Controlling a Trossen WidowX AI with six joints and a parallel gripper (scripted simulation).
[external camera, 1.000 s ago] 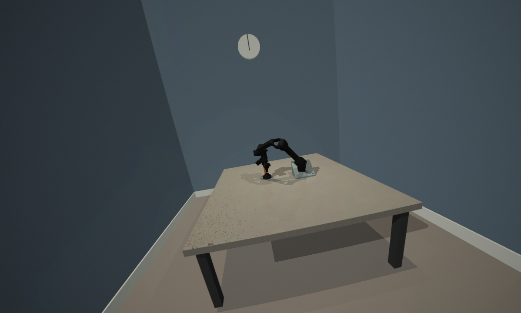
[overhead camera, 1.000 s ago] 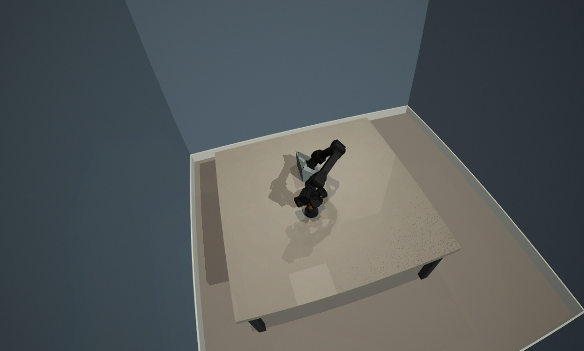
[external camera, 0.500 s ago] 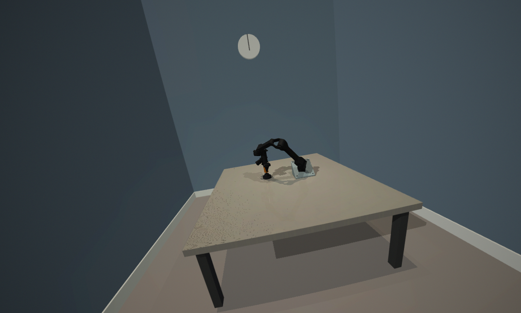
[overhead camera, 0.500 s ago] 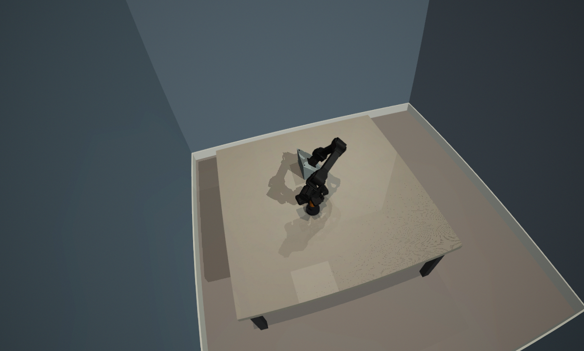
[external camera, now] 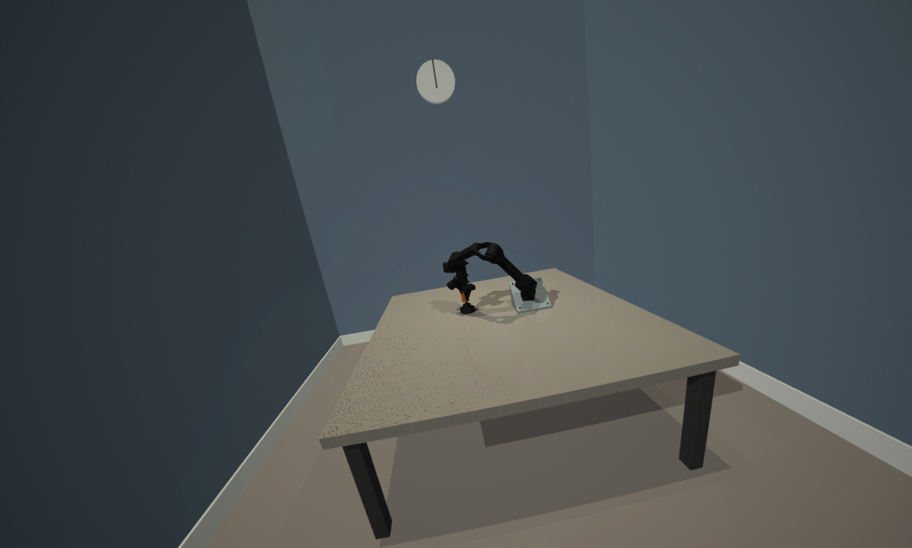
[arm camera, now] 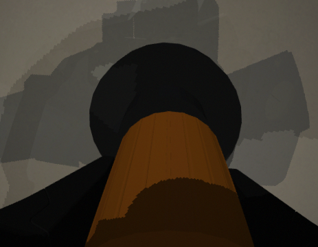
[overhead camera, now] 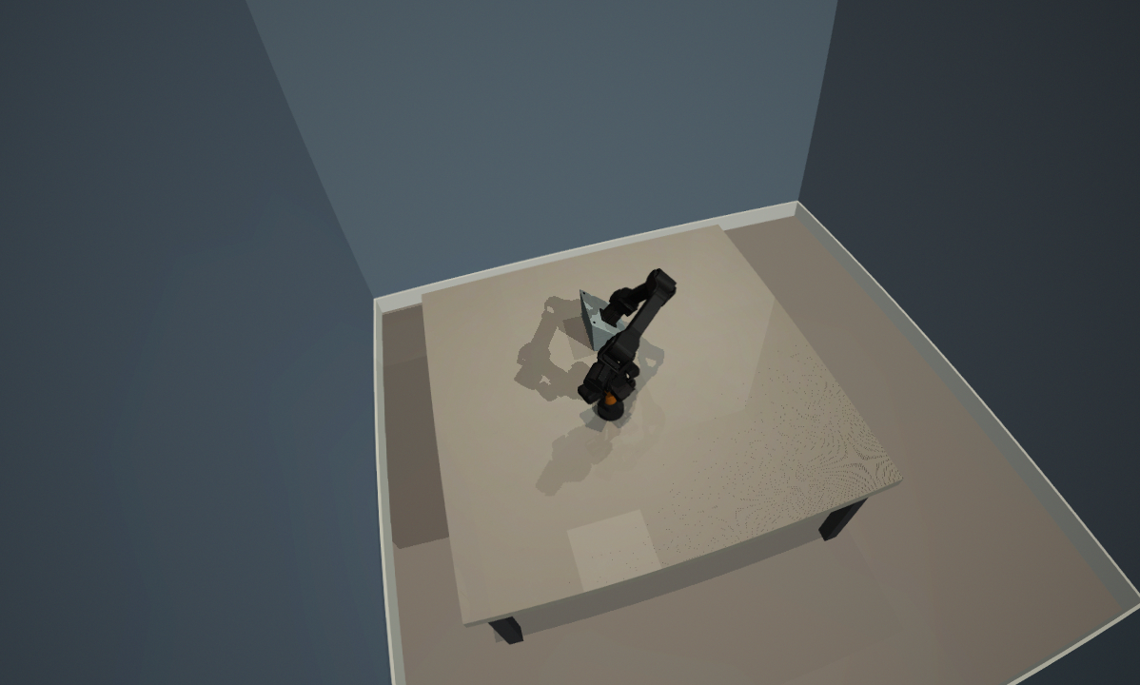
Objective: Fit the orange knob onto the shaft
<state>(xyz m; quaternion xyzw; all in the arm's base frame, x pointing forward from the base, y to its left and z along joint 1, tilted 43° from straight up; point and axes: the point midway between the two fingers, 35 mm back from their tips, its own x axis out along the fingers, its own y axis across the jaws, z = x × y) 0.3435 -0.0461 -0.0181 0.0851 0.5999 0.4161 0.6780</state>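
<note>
Orange knob point(overhead camera: 610, 400) point(external camera: 463, 297) point(arm camera: 172, 154): clamped in the hand point(overhead camera: 612, 395) point(external camera: 465, 295) point(arm camera: 169, 174), over the round pedestal point(overhead camera: 610, 412) point(external camera: 467, 309) point(arm camera: 165, 75), probably for seating. Sides gripped, so its lower end is free to meet the shaft. Flat alignment can't be seen. To the right from the exterior side, a pale mounting plate point(external camera: 544, 304) point(overhead camera: 588, 322) carries the arm's base, presumably anchoring it to the tabletop point(overhead camera: 505, 511) point(external camera: 534, 367).

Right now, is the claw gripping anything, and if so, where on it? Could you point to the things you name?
Yes: the claw point(arm camera: 169, 174) holds the orange knob point(overhead camera: 610, 400) point(external camera: 463, 297) point(arm camera: 169, 147) by its sides, toward the upper part, leaving the lower end sticking out over the round pedestal point(overhead camera: 610, 412) point(external camera: 467, 309) point(arm camera: 165, 68).
</note>
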